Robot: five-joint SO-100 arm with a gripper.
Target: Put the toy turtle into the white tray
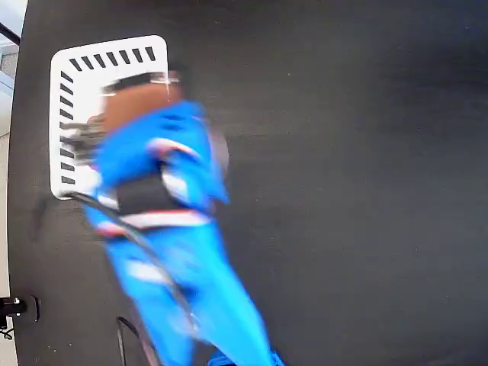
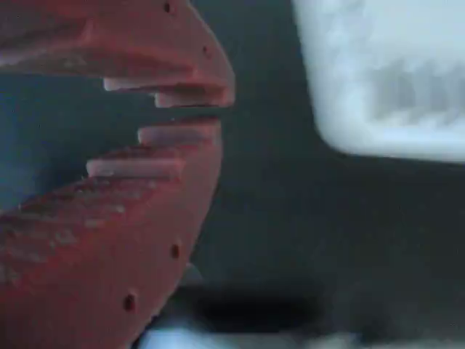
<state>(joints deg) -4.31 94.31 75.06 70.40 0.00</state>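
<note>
The white tray [image 1: 82, 90], striped in black along its top and left edges, lies at the upper left of the black table in the fixed view. My blue arm is motion-blurred and reaches over the tray's right half, its brownish gripper [image 1: 142, 101] above the tray. Close up in the wrist view, the red toothed fingers [image 2: 160, 218] of the gripper [image 2: 215, 113] have their tips almost touching and nothing between them. A blurred corner of the tray [image 2: 385, 73] shows at upper right there. The toy turtle is hidden in both views.
A black cable [image 1: 133, 238] trails from the arm across the tray's lower corner. A small black clamp [image 1: 17, 307] sits at the table's left edge. Dark tabletop [image 1: 358, 191] stretches to the right of the arm.
</note>
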